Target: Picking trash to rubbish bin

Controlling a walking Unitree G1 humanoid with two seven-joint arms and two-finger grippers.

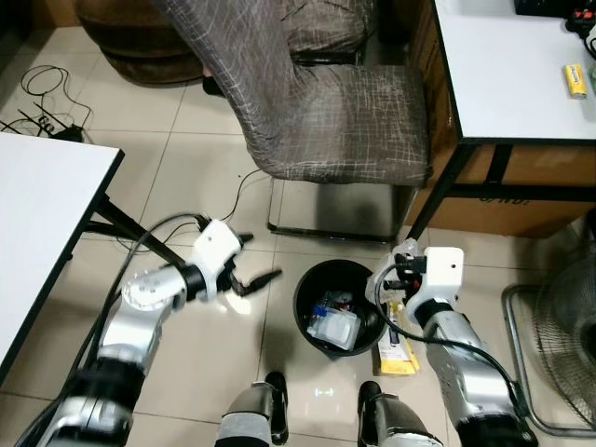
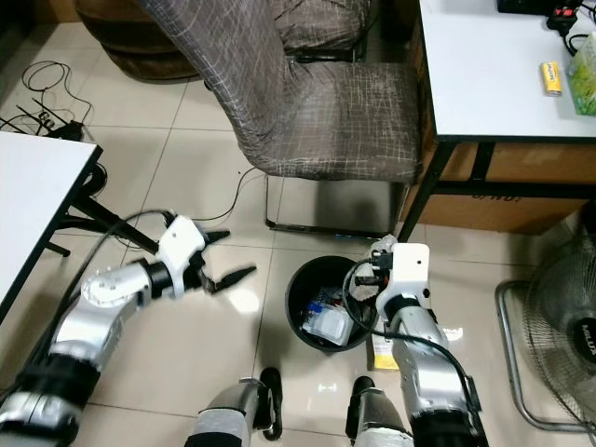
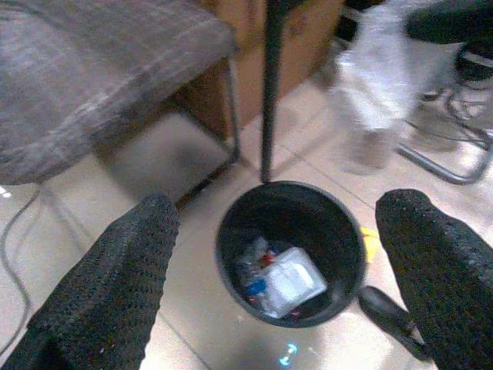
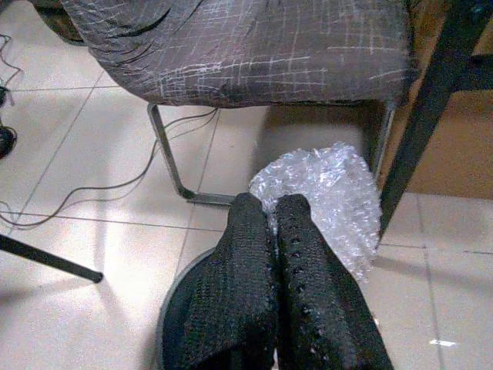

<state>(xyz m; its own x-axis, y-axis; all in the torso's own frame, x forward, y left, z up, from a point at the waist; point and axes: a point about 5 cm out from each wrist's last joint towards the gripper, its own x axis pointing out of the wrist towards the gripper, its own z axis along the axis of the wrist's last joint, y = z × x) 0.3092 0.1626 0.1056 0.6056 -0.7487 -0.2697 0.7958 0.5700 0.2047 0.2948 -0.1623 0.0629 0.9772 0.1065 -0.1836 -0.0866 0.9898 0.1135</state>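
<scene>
Holding one bubble wrap [image 4: 323, 193]: right gripper [image 4: 273, 212] over one bin [image 1: 340, 307]; left gripper [image 1: 256, 277] spread.

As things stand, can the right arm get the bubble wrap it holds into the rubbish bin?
Probably yes. The right gripper has its fingers shut on the bubble wrap, right at the rim of the rubbish bin. The bin's mouth is open, and the left gripper is off to the side.

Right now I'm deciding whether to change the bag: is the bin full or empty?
Neither: the black bin stands upright and holds some trash at the bottom, a clear plastic box and small scraps, with most of its dark inner wall bare above.
</scene>
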